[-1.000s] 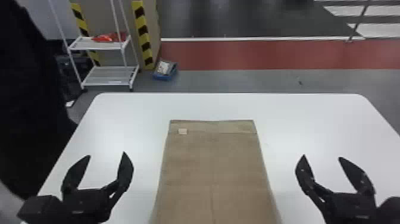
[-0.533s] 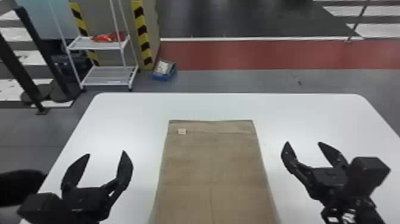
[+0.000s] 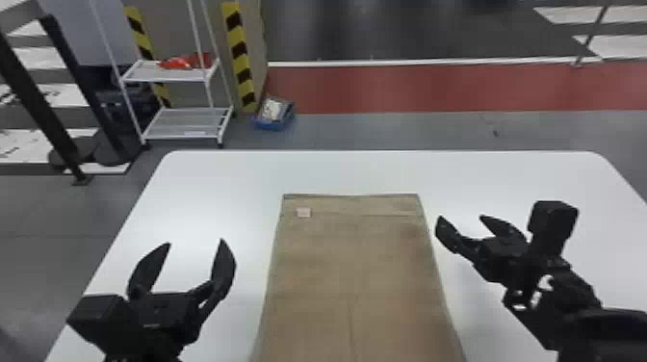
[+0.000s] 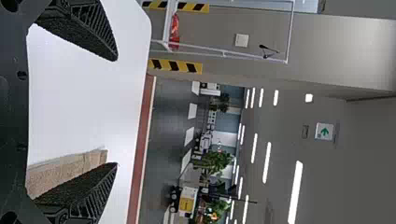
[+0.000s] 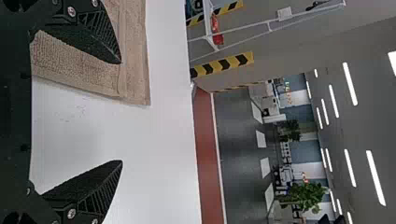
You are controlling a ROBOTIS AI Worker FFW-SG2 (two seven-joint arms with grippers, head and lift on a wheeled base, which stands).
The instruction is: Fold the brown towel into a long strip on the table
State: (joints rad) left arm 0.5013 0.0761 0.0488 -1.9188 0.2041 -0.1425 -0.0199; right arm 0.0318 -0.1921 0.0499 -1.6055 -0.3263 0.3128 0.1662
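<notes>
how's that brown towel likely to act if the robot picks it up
The brown towel will probably hang floppy, since it lies flat with soft creases. Its nubbly weave, seen up close, suggests it likely won't slip easily.

L wrist view shows white sign [image 4: 330, 126] w/ green arrow [image 4: 324, 131] (towel tag [image 3: 304, 212] illegible).

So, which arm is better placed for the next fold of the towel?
Probably the right. The right gripper is open just beside the far right corner of the towel, one finger overlapping it in the right wrist view. The left gripper, also open, sits farther from its side edge.
</notes>
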